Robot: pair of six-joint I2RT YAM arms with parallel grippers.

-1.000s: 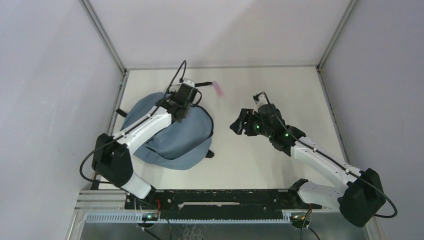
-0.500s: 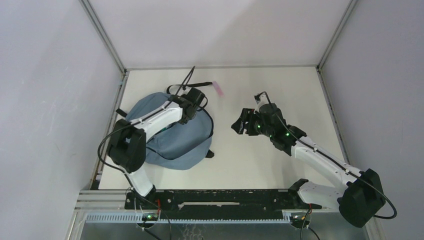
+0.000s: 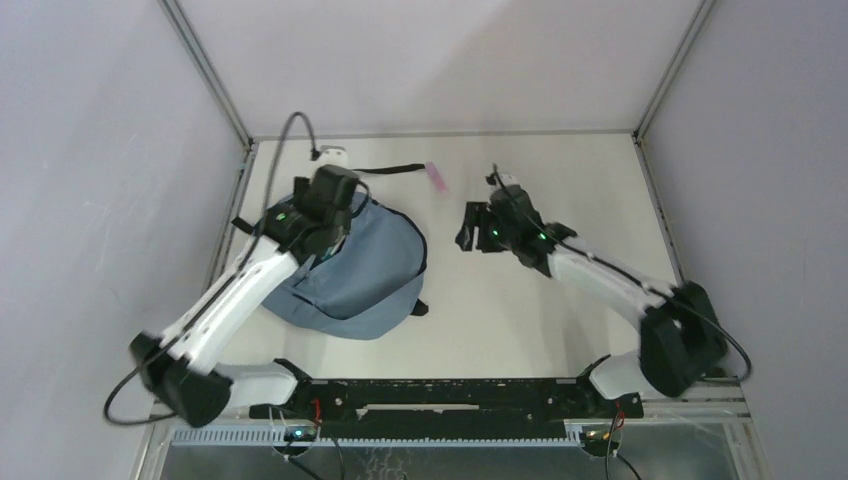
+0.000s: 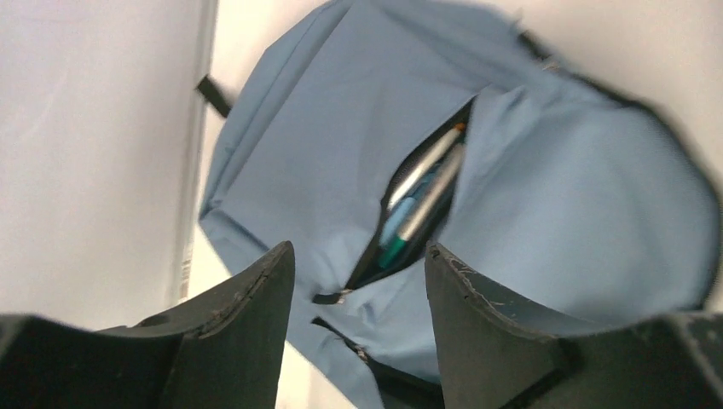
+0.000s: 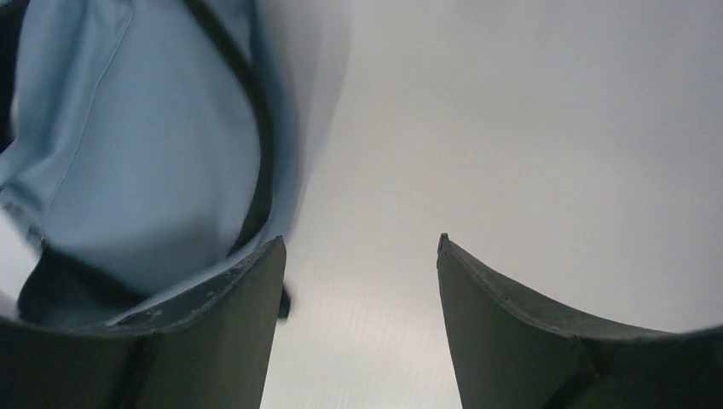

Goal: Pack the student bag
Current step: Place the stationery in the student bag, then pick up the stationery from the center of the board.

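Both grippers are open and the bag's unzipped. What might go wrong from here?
1. The pens lie right at the open zipper of the bag, so a nudge or lift might spill them.
2. The pink item lies close to a loose strap. The right gripper, if it reaches for the item, may snag the strap and drag the bag.

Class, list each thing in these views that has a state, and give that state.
Student bag: lying flat, zip open.
Pens: inside the bag's opening.
Left fingers: open, empty, above the bag.
Right fingers: open, empty, over the table.
Pink strip: lying on the table.
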